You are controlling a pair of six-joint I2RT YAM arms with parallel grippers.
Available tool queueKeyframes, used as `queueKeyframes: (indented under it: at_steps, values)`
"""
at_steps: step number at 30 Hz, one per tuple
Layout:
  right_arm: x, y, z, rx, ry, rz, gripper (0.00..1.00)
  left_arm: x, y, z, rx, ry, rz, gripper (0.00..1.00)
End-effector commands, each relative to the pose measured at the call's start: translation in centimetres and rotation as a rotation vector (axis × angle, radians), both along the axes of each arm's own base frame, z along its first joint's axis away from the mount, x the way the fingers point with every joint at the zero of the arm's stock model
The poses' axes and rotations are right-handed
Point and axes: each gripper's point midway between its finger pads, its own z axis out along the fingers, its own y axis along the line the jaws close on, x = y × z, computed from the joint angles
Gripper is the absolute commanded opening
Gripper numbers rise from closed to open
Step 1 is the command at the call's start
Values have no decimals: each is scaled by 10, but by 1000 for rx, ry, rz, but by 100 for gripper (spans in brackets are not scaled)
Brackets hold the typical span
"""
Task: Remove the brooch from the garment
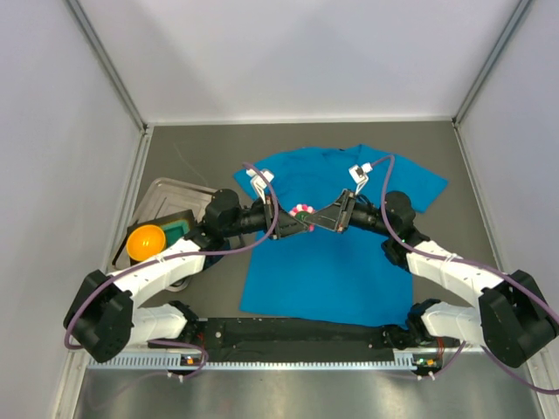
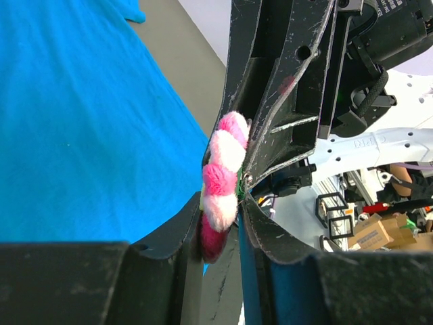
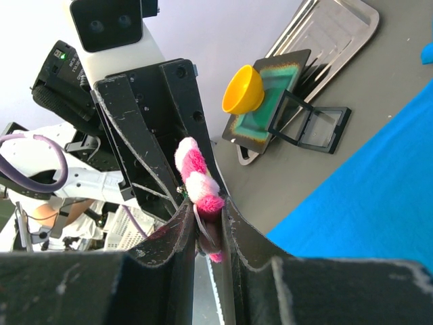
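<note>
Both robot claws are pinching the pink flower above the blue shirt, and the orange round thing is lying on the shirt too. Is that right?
Not quite. The orange round thing isn't on the blue shirt; the top view shows it at the metal tray, left of the shirt. The rest holds: the left gripper and the right gripper both pinch the pink flower.

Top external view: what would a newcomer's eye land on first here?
The bright blue T-shirt spread mid-table, and over its chest the left gripper and right gripper meet, both pinching one fluffy pink-and-white flower brooch. Left of the shirt, an orange round object sits by a metal tray.
</note>
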Motion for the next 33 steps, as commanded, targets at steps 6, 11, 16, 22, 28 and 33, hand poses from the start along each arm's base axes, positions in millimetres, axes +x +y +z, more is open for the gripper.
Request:
queueKeyframes:
  at_steps: [6,11,16,22,28,33]
  values:
    - [-8,9,34,72,-64,50,0,-9,-3,15,-30,-82,-26,37]
    - [-8,8,37,76,-67,50,0,-8,-2,14,-26,-83,-19,39]
    - [-7,8,36,73,-65,50,0,-7,-2,14,-26,-86,-14,35]
    - [-8,6,33,66,-65,43,0,-9,2,11,-1,-91,-11,50]
    - [-7,5,36,68,-66,37,0,-14,8,7,0,-81,5,57]
    - [-8,2,38,73,-72,28,0,-16,15,3,4,-75,34,59]
